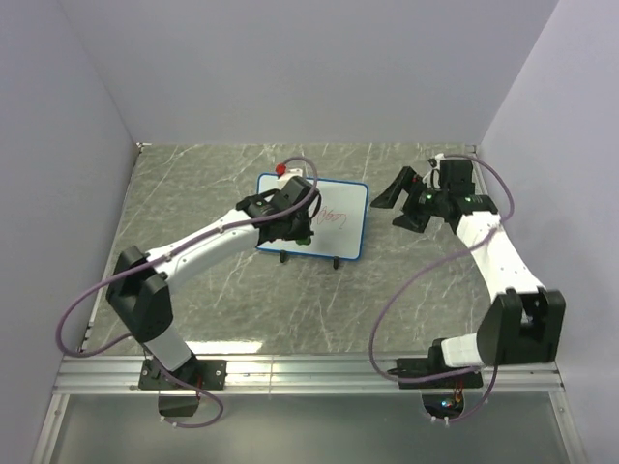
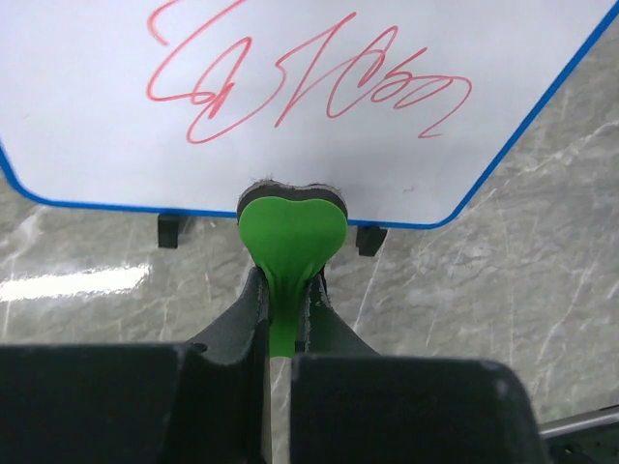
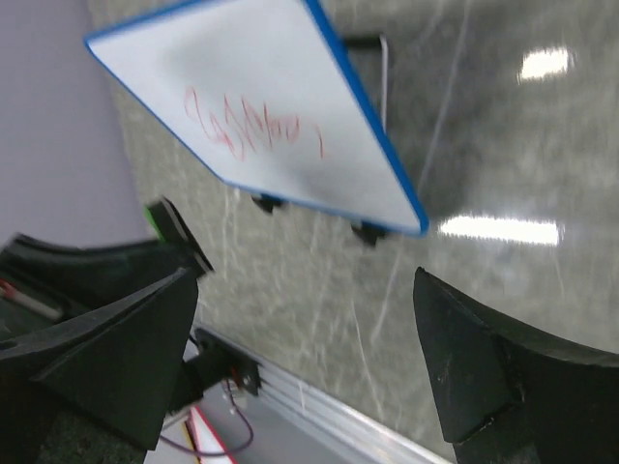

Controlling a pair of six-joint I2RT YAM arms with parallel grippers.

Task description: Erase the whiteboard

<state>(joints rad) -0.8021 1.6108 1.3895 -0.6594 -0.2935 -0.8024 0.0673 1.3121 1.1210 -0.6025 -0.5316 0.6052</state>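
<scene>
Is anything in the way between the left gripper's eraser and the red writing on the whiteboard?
Nothing visible. The left gripper holds the green eraser at the near edge of the whiteboard, and only bare white surface lies between it and the red scribble.

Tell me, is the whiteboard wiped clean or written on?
Written on: red scribbles cross the whiteboard. The green eraser, pinched in the left gripper, sits at its near edge.
</scene>
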